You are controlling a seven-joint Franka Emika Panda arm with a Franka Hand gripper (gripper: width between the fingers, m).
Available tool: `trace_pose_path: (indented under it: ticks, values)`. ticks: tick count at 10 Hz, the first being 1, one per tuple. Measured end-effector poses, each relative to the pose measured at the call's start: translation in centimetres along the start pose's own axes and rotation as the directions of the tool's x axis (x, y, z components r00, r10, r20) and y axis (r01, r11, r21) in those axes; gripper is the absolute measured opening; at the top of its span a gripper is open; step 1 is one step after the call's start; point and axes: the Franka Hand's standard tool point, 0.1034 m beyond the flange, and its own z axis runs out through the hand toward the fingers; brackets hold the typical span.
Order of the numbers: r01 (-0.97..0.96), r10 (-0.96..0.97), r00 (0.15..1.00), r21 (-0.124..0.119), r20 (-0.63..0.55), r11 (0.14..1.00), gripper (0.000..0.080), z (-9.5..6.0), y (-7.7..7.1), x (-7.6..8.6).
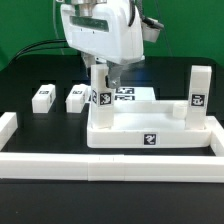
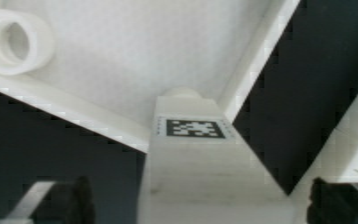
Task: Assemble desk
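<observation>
The gripper [image 1: 100,72] straddles a leg [image 1: 100,97] standing at the tabletop [image 1: 150,128]'s corner on the exterior view's left. Its fingers [image 2: 43,205] are opening, not pinching it. Loosely seated, the leg might tilt and jam.

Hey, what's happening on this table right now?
A robot arm is putting a small white desk together. Its gripper is around an upright leg at one corner of the tabletop; it is not clamped. A second leg stands at another corner, and two loose legs lie nearby.
</observation>
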Motion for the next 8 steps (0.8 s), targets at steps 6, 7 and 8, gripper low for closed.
trace_pose_path:
  ticks: [6, 7, 8]
  values:
    - [0.572, -0.573, 0.820, -0.039, -0.012, 0.819, 0.0649, -0.12, -0.19, 0.07]
    - [0.674, -0.675, 0.737, -0.043, -0.021, 0.737, 0.0649, -0.18, -0.20, 0.39]
    - [0.744, -0.746, 0.666, -0.053, -0.026, 0.666, 0.0649, -0.26, -0.30, 0.56]
